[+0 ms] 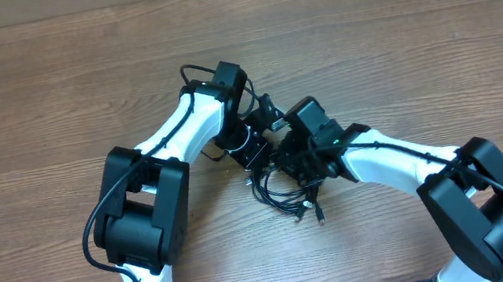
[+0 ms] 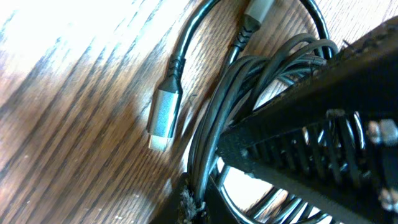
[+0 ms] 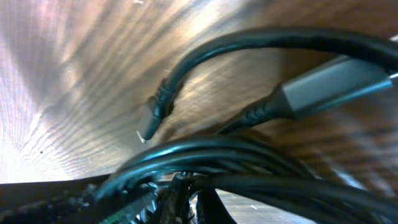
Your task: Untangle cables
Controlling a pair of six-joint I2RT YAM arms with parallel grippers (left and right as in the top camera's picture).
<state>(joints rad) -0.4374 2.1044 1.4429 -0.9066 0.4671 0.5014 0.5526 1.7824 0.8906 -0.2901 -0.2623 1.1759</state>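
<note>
Wood-grain counter [image 1: 42,93] bears the cables [image 1: 286,196] at centre: light, limp and slick, we judge. Our left hand [image 1: 256,155] and right hand [image 1: 288,164] each pinch strands. Loose plugs [image 1: 320,218] trail toward six o'clock, and we'd grip just behind them.

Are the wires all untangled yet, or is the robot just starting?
Just starting, it looks like. Nothing is separated yet: the cables lie in one tangled bunch on the table. In hand: the left gripper and right gripper both pinch strands of the bunch. Still to do: pulling them apart and laying each cable out alone.
</note>
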